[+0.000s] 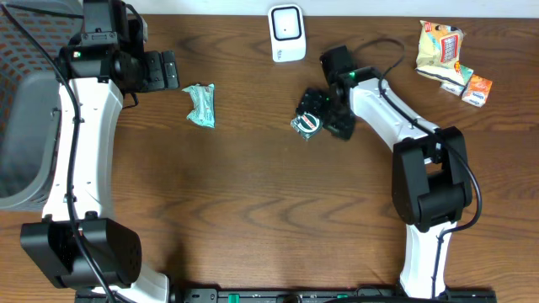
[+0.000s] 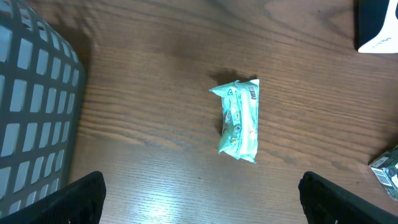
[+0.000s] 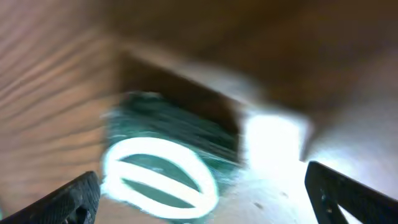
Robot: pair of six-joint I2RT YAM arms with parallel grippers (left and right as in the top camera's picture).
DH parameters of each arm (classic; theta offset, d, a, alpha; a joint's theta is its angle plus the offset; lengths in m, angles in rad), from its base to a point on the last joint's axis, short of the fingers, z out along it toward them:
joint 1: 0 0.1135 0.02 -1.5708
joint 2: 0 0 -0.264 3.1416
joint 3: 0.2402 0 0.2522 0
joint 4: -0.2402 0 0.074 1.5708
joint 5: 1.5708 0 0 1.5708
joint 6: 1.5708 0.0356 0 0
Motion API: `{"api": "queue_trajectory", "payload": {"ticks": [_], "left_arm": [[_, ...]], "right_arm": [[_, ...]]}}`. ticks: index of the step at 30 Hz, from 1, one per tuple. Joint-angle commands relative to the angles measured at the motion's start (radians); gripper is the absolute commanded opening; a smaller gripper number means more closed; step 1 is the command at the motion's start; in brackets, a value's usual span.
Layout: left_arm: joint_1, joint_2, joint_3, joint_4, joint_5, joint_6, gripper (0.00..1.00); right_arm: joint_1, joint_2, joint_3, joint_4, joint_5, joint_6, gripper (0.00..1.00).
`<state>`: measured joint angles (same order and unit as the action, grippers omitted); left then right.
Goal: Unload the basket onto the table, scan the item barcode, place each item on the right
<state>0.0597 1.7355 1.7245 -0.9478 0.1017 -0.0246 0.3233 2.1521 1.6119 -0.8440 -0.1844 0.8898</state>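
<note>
Progress: judged early, or between items. Nothing is held and nothing is at the white box-shaped barcode scanner [image 1: 287,34], which stands at the table's far edge, centre.

The right gripper [image 1: 328,118] sits low over the dark green and silver crinkled packet [image 1: 308,119], which lies flat on the brown wooden table [image 1: 253,210], near the scanner on its near side. The pincer is wide, w/ fingertips either side of the packet and no pinch visible. The left gripper [image 1: 168,71] is also wide and empty, hanging high above the table near the mint-green plastic-wrapped packet [image 1: 200,105], not touching it.

Left to do, by the look of it: close on a packet, lift it, turn the barcode to the scanner. Whether either packet has already been scanned cannot be told from the pics.

View diffs:
- Overhead gives the whole layout: both arms, the scanner, a grey mesh plastic basket [image 1: 25,126] far left, and colourful snack packs [image 1: 444,48] far right, well apart from the action.
- Left wrist cam shows the mint-green packet [image 2: 238,118] sharp, w/ a printed strip (poss. a barcode) near its top edge, too small overhead. It also catches the basket wall [image 2: 31,106] and a scanner corner [image 2: 376,25].
- Right wrist cam is blurred. It shows only a green mass w/ a white oval ring [image 3: 160,171] between wide-set fingertips [image 3: 68,199]. It confirms the jaws stand apart, little else.
</note>
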Motion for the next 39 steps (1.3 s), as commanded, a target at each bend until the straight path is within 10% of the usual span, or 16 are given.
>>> {"api": "queue_trajectory", "payload": {"ticks": [1, 33, 39], "left_arm": [[-0.002, -0.002, -0.004, -0.005, -0.002, 0.013, 0.98], [-0.002, -0.002, -0.004, -0.005, -0.002, 0.013, 0.98], [-0.002, -0.002, -0.004, -0.005, -0.002, 0.013, 0.98]], "right_arm": [[0.002, 0.004, -0.002, -0.053, 0.043, 0.3, 0.99], [0.095, 0.092, -0.006, 0.103, 0.14, 0.329, 0.87], [0.104, 0.115, -0.006, 0.061, 0.119, 0.33, 0.69]]}}
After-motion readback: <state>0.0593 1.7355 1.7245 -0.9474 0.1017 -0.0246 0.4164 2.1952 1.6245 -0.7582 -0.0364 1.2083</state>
